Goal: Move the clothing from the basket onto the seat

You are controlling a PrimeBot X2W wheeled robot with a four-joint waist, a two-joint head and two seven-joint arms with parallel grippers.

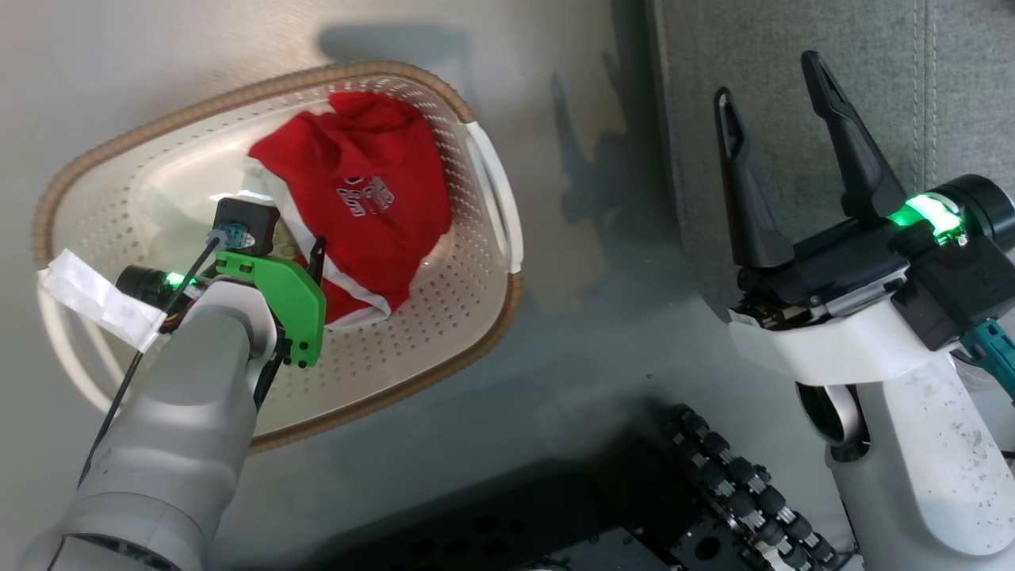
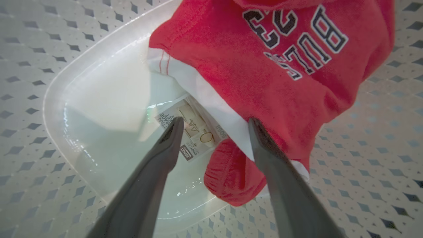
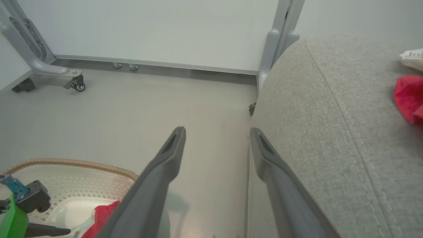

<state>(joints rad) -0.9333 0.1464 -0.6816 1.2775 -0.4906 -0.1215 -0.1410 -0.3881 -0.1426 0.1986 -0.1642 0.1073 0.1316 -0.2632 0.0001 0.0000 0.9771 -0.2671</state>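
Observation:
A bright-red garment [image 1: 361, 198] with white trim and "BULLS" lettering lies bunched in the cream perforated basket [image 1: 476, 317] on the floor. My left gripper [image 2: 214, 124] reaches down inside the basket, open, its fingers astride the garment's [image 2: 281, 76] white-trimmed lower edge; the right finger touches the cloth, the left one stands over the paper label [image 2: 190, 127]. My right gripper [image 1: 773, 87] hangs open and empty at the left edge of the grey seat [image 1: 872, 71]. On the seat [image 3: 330, 132] a second red garment [image 3: 409, 97] with a white tag lies at the far right.
Grey floor separates basket and seat. A white wall panel and a wheeled metal frame leg [image 3: 49, 67] stand beyond the basket [image 3: 76, 163]. My dark base with a ribbed cable chain [image 1: 737, 476] lies at the bottom of the head view.

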